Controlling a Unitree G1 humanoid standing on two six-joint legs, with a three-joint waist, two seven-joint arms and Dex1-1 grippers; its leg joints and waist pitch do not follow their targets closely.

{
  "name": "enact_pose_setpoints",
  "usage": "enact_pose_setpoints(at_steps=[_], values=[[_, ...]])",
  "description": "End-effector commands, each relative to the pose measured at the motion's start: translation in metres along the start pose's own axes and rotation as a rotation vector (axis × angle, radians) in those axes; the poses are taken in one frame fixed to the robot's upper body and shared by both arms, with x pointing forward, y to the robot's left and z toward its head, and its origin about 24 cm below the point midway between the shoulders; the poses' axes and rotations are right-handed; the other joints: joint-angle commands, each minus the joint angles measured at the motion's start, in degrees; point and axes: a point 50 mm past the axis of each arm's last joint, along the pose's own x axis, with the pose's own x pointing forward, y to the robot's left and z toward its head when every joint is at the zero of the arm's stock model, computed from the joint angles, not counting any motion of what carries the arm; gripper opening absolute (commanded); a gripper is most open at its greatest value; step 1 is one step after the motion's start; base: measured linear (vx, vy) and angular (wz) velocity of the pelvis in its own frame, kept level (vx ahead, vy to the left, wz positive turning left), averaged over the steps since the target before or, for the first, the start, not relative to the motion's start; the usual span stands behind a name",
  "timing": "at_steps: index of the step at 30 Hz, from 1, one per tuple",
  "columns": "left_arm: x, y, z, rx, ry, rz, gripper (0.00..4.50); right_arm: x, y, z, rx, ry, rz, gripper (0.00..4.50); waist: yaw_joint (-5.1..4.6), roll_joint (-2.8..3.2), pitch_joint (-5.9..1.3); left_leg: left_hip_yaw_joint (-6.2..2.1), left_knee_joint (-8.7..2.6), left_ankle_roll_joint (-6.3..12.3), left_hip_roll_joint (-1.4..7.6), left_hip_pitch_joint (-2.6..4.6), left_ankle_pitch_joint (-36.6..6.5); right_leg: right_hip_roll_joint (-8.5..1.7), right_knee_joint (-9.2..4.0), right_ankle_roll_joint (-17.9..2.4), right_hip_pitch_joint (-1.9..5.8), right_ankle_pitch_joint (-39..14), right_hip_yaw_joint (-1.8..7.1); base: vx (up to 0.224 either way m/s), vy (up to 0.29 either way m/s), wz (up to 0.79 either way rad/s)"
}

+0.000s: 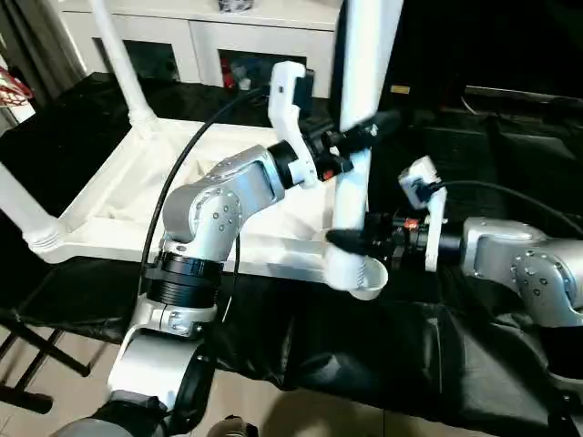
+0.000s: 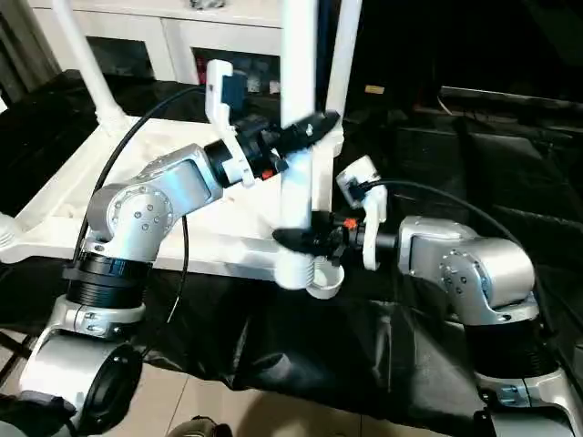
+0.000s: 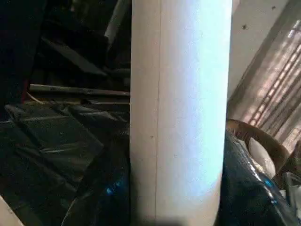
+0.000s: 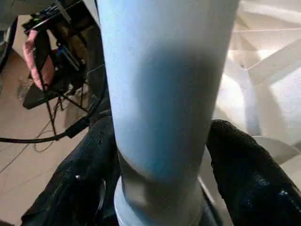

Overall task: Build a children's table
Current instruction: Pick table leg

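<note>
The white tabletop (image 1: 118, 191) lies upside down, ribbed underside up. White tube legs stand in its far-left socket (image 1: 123, 64) and near-left socket (image 1: 18, 205); another rises at the far right (image 2: 339, 55). A further leg (image 1: 360, 73) is held upright beside the near-right corner socket (image 1: 364, 280). My left gripper (image 1: 357, 138) is shut on this leg about halfway up. My right gripper (image 1: 351, 241) is shut on it near its lower end. In the right wrist view black fingers (image 4: 235, 165) flank the leg (image 4: 160, 94). The left wrist view looks straight onto the leg (image 3: 178, 113).
A black cloth (image 1: 364, 355) covers the work surface under the tabletop. A white glass-door cabinet (image 1: 209, 36) stands behind it. Dark equipment lies at the back right (image 1: 510, 100). A black stand's legs (image 1: 27, 355) reach the floor at the near left.
</note>
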Motion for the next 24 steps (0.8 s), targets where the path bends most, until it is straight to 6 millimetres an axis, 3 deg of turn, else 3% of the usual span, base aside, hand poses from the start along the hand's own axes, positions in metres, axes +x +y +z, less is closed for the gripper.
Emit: enact_pose_setpoints(at_steps=[1,11,20,21,24], values=[[0.0019,-0.0063,0.0052,0.028,0.003,-0.038,1.79,0.0012,0.0005,0.0014,0.011,0.004,0.020,3.08,0.20,-1.60,-4.63,-0.62,-3.88,2.34,2.65,1.35,-3.01,-2.69,-3.57,-14.54,3.02,-3.17,1.33,0.000,0.000,0.00],[0.0021,-0.0109,0.0065,0.007,-0.009,-0.079,1.79,0.0050,-0.0007,-0.0019,0.044,-0.005,0.035,3.08,0.34,-1.41,-4.77,-0.67,-3.82,2.05,2.56,1.28,-3.18,-2.65,-3.32,-15.06,3.16,-1.86,1.25,0.000,0.000,0.00],[0.0016,-0.0118,0.0065,0.003,-0.009,-0.092,1.79,0.0074,-0.0014,-0.0030,0.051,-0.006,0.037,3.08,0.32,-1.69,-4.80,-0.60,-3.77,2.19,2.50,1.28,-3.08,-2.58,-3.36,-15.01,3.23,-1.77,1.26,0.000,0.000,0.00],[0.0012,-0.0120,0.0065,0.004,-0.007,-0.094,1.79,0.0075,-0.0013,-0.0030,0.051,-0.006,0.038,2.82,0.39,-1.65,-4.84,-0.65,-3.74,2.27,2.55,1.31,-2.78,-2.62,-3.23,-15.03,3.25,-1.53,1.26,0.000,0.000,0.00],[0.0007,-0.0125,0.0058,0.003,-0.004,-0.096,1.79,0.0072,-0.0018,-0.0028,0.052,-0.005,0.040,2.70,0.39,-1.63,-4.81,-0.64,-3.75,2.31,2.53,1.30,-3.07,-2.61,-3.28,-14.92,3.21,-1.92,1.25,0.000,0.000,0.00]])
